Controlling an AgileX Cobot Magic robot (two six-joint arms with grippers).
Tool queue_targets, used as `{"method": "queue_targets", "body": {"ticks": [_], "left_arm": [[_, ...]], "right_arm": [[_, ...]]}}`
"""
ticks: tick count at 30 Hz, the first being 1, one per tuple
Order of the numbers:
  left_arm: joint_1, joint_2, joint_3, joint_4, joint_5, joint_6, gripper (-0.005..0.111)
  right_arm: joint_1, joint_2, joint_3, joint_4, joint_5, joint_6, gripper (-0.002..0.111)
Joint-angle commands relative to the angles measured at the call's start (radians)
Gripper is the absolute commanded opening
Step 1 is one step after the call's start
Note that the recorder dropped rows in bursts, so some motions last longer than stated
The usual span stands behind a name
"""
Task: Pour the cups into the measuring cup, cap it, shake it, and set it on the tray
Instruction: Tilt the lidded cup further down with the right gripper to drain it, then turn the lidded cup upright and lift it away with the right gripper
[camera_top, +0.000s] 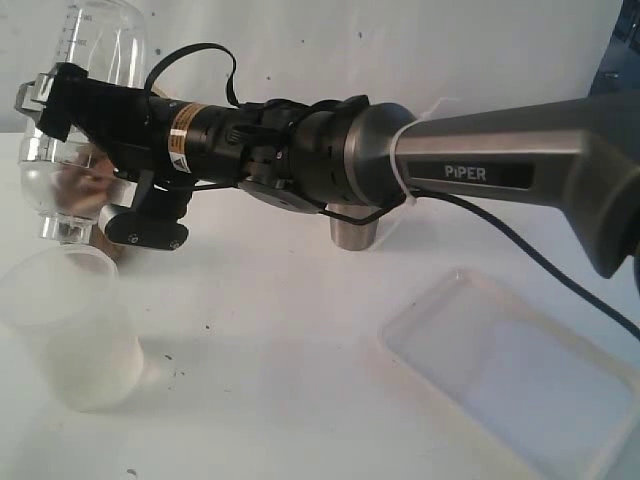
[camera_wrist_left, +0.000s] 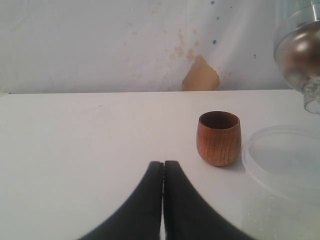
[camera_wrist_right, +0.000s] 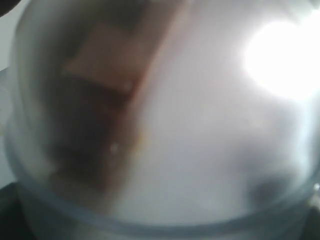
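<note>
Seemingly capped, the clear graduated plastic measuring cup (camera_top: 100, 40) is grasped aloft by the right claw (camera_top: 72, 158). The left claw (camera_wrist_left: 163, 172) is clenched empty. Setting on the flat white tray (camera_top: 520, 385) is left.

brown wooden cup (camera_wrist_left: 218, 137), white tray (camera_top: 520, 390)

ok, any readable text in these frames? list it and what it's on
"PiPER": on the grey link of the right arm.
Yellow label on that arm's black wrist: too small to read.
Scale on the measuring cup: figures too blurred to read.
Wrist views: none.
</note>
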Motion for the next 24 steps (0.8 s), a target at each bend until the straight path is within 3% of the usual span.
{"method": "queue_targets", "body": {"ticks": [1, 18, 24], "left_arm": [[0.000, -0.005, 0.004, -0.006, -0.011, -0.003, 0.001], [0.000, -0.005, 0.004, -0.006, -0.011, -0.003, 0.001], [0.000, -0.005, 0.004, -0.006, -0.011, -0.003, 0.001]], "right_arm": [[0.001, -0.016, -0.013, 0.013, -0.034, 0.004, 0.000], [0.001, -0.016, -0.013, 0.031, -0.034, 0.015, 0.000], [0.001, -0.016, -0.013, 0.298, -0.070, 0.315, 0.000]]}}
